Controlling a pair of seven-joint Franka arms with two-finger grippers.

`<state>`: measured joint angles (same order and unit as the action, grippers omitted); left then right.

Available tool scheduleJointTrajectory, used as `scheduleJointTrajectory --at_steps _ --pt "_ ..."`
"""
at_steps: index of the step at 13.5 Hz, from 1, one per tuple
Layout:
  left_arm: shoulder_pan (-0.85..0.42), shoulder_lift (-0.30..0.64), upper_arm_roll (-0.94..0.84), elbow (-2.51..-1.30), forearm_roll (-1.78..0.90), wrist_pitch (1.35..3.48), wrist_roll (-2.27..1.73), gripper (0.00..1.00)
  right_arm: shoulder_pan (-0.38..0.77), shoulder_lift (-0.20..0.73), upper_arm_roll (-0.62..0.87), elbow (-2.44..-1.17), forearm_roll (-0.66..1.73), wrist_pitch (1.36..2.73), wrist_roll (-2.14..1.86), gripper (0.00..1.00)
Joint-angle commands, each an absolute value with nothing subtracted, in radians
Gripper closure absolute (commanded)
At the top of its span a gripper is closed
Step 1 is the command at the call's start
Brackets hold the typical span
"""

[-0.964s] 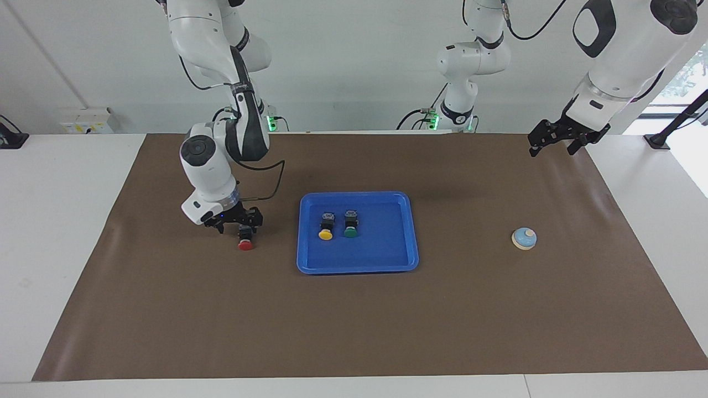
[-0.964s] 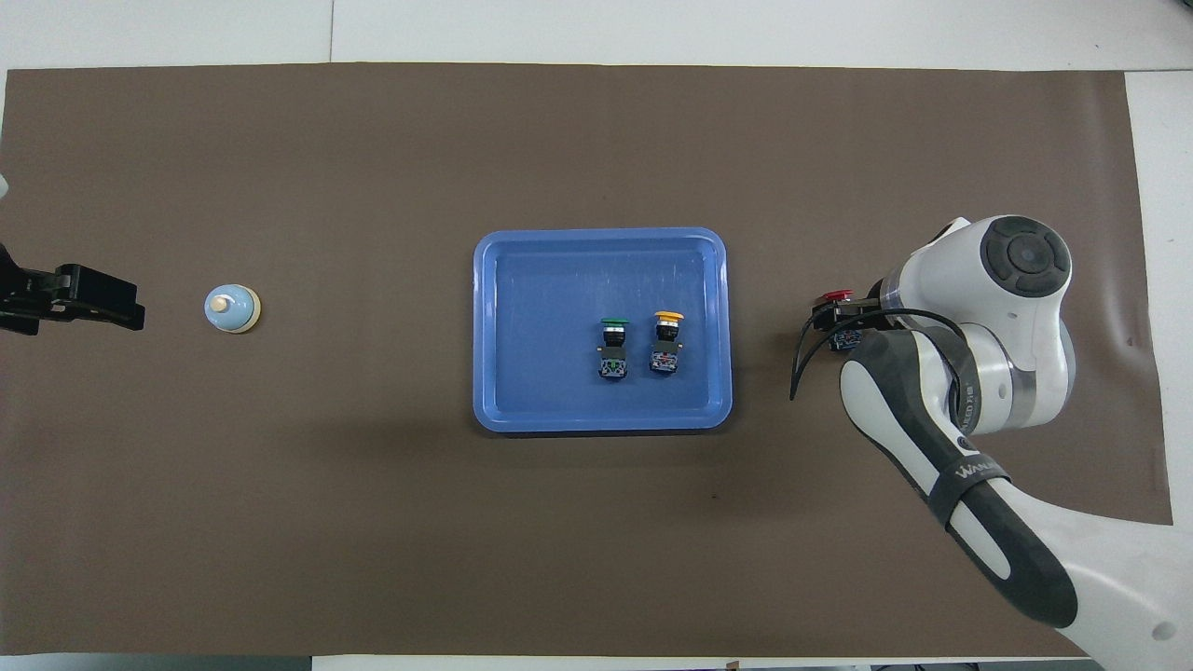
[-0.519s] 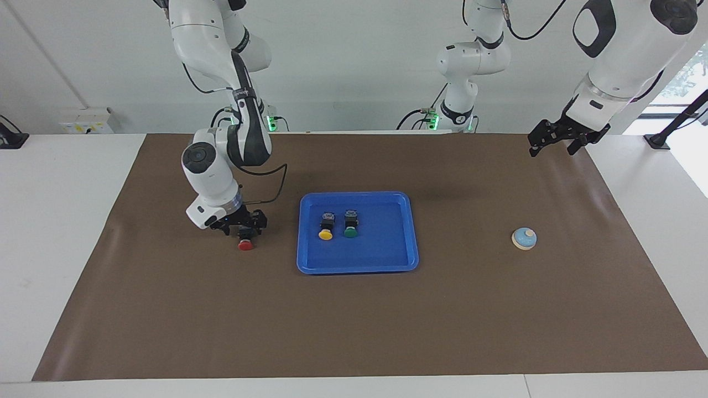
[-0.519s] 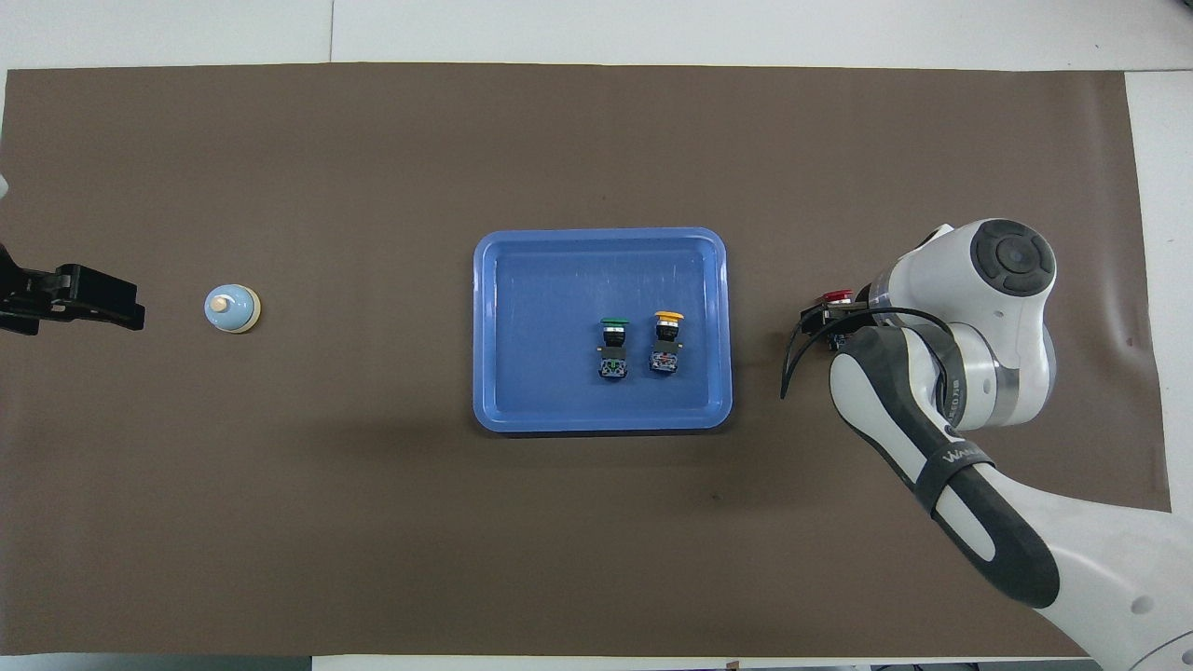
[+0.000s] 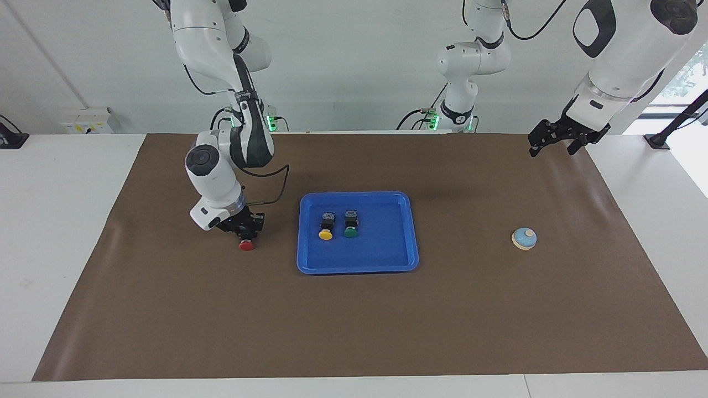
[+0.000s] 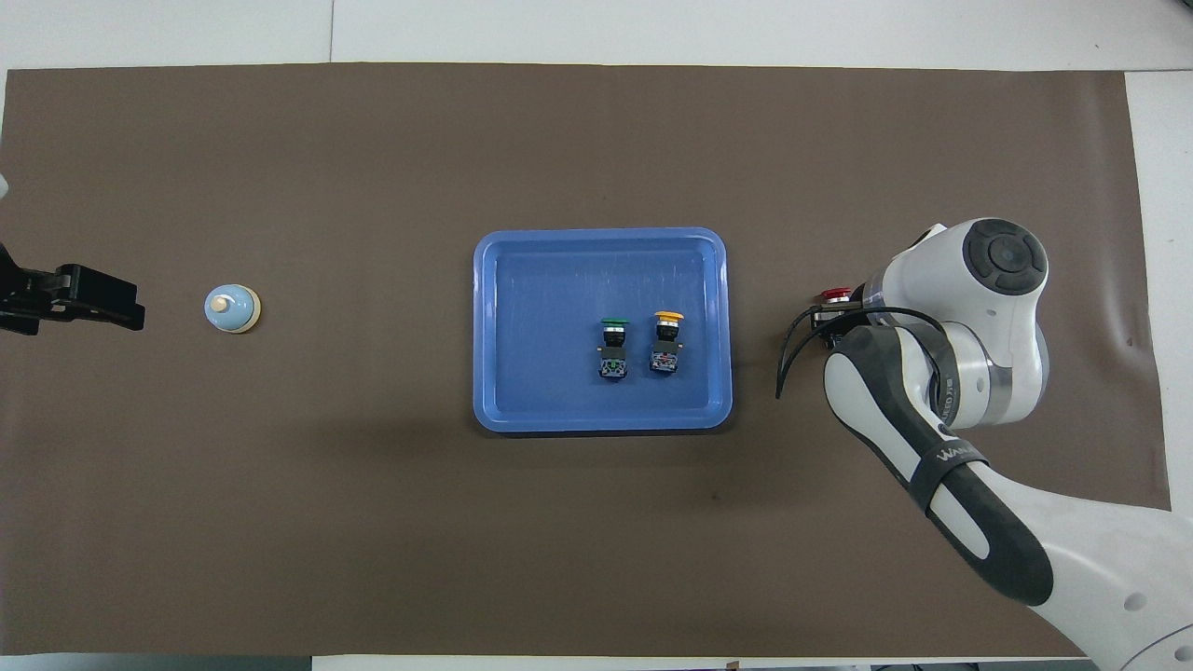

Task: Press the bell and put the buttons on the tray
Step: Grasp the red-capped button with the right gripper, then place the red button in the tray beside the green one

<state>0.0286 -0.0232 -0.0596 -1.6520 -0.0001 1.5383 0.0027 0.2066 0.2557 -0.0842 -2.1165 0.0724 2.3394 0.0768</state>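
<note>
- The red-capped push-button switch with a black body (image 5: pixel 246 242) lies on the brown paper mat, beside the tray toward the right arm's end of the table.
- The right gripper (image 5: pixel 244 228) is down on it, fingers closed onto the black body; a second ago the same fingers stood spread over the button, and the arm's wrist has since swung a little toward the tray.
- The shallow bright-blue plastic tray (image 5: pixel 387 260) sits at mid-table, unmoved, with the yellow-capped switch (image 5: pixel 326 226) and the green-capped switch (image 5: pixel 350 224) lying side by side in it, caps pointing away from the robots.
- The small light-blue dome bell with a cream knob (image 5: pixel 524 238) stands alone toward the left arm's end, as before.
- The left gripper (image 5: pixel 558 137) waits in the air over the mat's edge, fingers spread wide and empty, unchanged.
- The brown paper mat (image 5: pixel 354 326) covers a white table (image 5: pixel 50 221); a pale wall runs along the robots' end.
</note>
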Motion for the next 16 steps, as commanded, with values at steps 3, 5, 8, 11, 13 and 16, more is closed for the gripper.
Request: scheduleJointTrajectory --at_steps 3,5,8,11,13,16 --pt "0.021 -0.029 -0.051 -1.646 -0.008 1.534 0.0 0.0 0.234 0.255 -0.074 -1.953 0.092 2.165 0.057 1.0" --pt "0.02 -0.029 -0.051 -1.646 -0.008 1.534 0.0 0.0 0.314 0.258 -0.074 -1.895 0.097 2.114 0.134 1.0" --pt "0.02 -0.029 -0.051 -1.646 -0.008 1.535 0.0 0.0 0.47 0.317 -0.077 -1.742 0.084 2.016 0.36 1.0" --pt "0.02 -0.029 -0.051 -1.646 -0.008 1.534 0.0 0.0 0.592 0.487 -0.077 -1.446 0.087 1.852 0.559 1.0" --pt "0.02 -0.029 -0.051 -1.646 -0.008 1.534 0.0 0.0 0.633 0.566 -0.075 -1.361 0.095 1.853 0.642 1.0" --pt "0.02 -0.029 -0.051 -1.646 -0.008 1.534 0.0 0.0 0.669 0.595 -0.075 -1.368 0.138 1.933 0.675 1.0"
